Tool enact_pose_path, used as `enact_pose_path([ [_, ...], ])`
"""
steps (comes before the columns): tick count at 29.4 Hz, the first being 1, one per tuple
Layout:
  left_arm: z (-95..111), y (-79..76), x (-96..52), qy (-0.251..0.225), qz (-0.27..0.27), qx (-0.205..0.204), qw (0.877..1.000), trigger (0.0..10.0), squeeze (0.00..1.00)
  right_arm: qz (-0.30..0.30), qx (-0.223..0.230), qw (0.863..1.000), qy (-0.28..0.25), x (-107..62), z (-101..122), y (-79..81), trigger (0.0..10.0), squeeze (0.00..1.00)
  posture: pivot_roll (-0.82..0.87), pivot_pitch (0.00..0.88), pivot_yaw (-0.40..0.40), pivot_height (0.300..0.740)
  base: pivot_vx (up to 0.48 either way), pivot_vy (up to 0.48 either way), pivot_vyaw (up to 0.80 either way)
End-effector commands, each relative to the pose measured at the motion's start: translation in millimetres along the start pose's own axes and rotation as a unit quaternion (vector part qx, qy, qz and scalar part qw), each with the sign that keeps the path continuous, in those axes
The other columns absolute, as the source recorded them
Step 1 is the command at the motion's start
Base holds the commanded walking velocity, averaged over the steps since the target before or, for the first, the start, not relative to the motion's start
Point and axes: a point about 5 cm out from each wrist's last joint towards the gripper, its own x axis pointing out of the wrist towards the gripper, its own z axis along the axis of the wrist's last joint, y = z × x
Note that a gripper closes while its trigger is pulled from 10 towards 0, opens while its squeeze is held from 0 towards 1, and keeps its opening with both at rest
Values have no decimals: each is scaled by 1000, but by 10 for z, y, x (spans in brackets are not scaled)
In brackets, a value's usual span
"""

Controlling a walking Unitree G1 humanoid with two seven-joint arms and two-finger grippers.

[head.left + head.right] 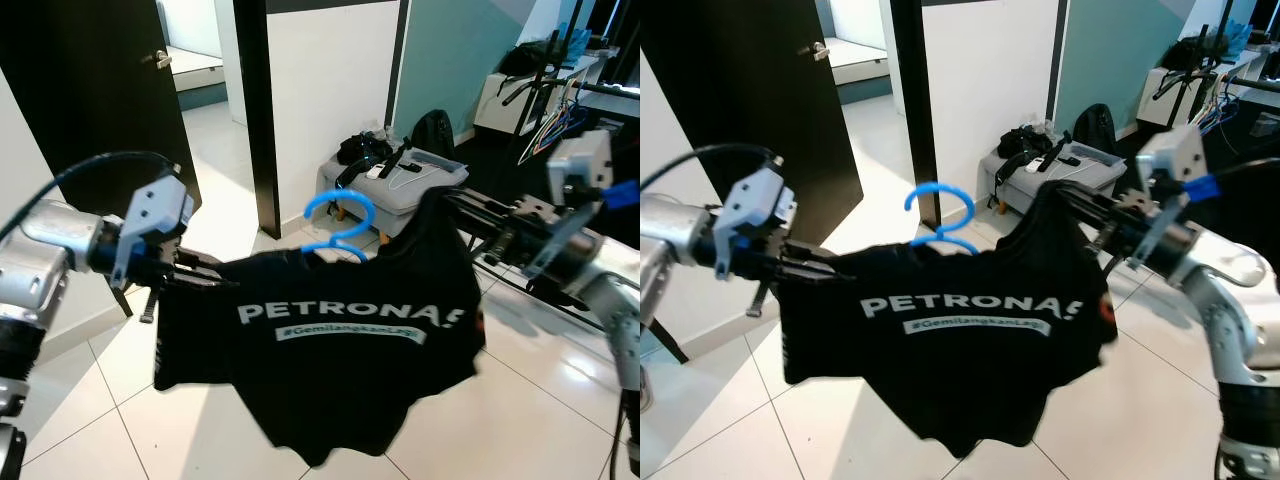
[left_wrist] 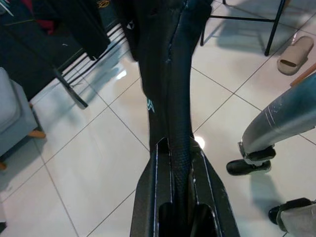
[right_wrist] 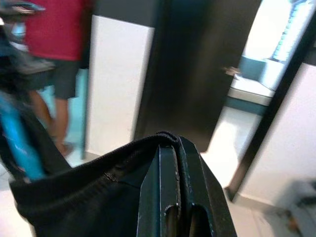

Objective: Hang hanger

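Note:
A black T-shirt (image 1: pixel 340 350) with white PETRONAS lettering hangs on a blue plastic hanger (image 1: pixel 340 225) whose hook sticks up at the collar. It is stretched in mid-air between my two arms. My left gripper (image 1: pixel 195 268) is shut on the shirt's left shoulder, and the black cloth runs between its fingers (image 2: pixel 163 168). My right gripper (image 1: pixel 455 205) is shut on the right shoulder, the fabric (image 3: pixel 98 182) bunched over its fingers (image 3: pixel 170 168).
A grey ottoman (image 1: pixel 400 190) piled with dark items stands behind the shirt by a white wall. A clothes rack (image 1: pixel 550 110) with hangers is at the far right. A dark door (image 1: pixel 90 90) stands open at the left. A person in a red top (image 3: pixel 54 34) stands nearby. White tiled floor (image 1: pixel 530 400) lies below.

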Motion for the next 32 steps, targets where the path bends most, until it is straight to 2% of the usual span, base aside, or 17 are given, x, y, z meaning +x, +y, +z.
enact_pose_path([
  [1,-53,-27,143,6,-4,3,1000,10000,0,91,-20,996,2,194,90,152,10000,0,-49,0,0,740,0,0,0],
  [3,-53,-27,143,6,-4,3,1000,10000,0,91,-20,996,2,194,90,152,10000,0,-49,0,0,740,0,0,0],
  [5,-63,-9,178,12,12,5,1000,10000,0,136,-28,990,7,254,132,214,10000,0,-48,0,-7,740,0,0,0],
  [8,-80,14,168,20,30,5,999,10000,0,153,-31,988,9,258,167,227,10000,0,-47,0,-11,740,0,0,0],
  [10,-148,70,115,46,84,-3,995,10000,0,180,-48,982,27,246,209,224,10000,0,-45,0,-18,740,0,0,0],
  [13,-148,70,115,46,84,-3,995,10000,0,180,-48,982,27,246,209,224,10000,0,-45,0,-18,740,0,0,0],
  [15,-271,149,-39,86,166,-32,982,10000,0,152,-81,982,71,177,172,115,10000,0,-43,0,-20,740,0,0,0],
  [16,-271,149,-39,86,166,-32,982,10000,0,152,-81,982,71,177,172,115,10000,0,-43,0,-20,740,0,0,0],
  [18,-377,176,-223,120,222,-54,966,10000,0,86,-101,985,111,62,130,-60,10000,0,-41,0,-18,740,0,0,0],
  [20,-377,176,-223,120,222,-54,966,10000,0,86,-101,985,111,62,130,-60,10000,0,-41,0,-18,740,0,0,0],
  [21,-405,168,-283,129,234,-59,962,10000,0,61,-106,985,122,12,122,-124,10000,0,-41,0,-18,740,0,0,0],
  [22,-405,168,-283,129,234,-59,962,10000,0,61,-106,985,122,12,122,-124,10000,0,-41,0,-18,740,0,0,0],
  [24,-428,131,-344,136,240,-60,959,10000,0,15,-110,984,139,-62,99,-242,10000,0,-38,0,-18,740,0,0,0],
  [29,-427,104,-336,134,237,-59,961,10000,0,2,-109,984,144,-66,62,-263,10000,0,-37,0,-17,740,0,0,0],
  [30,-402,75,-284,118,224,-56,966,10000,0,11,-103,985,139,-10,7,-203,10000,0,-29,0,-17,740,0,0,0],
  [32,-402,75,-284,118,224,-56,966,10000,0,11,-103,985,139,-10,7,-203,10000,0,-29,0,-17,740,0,0,0],
])
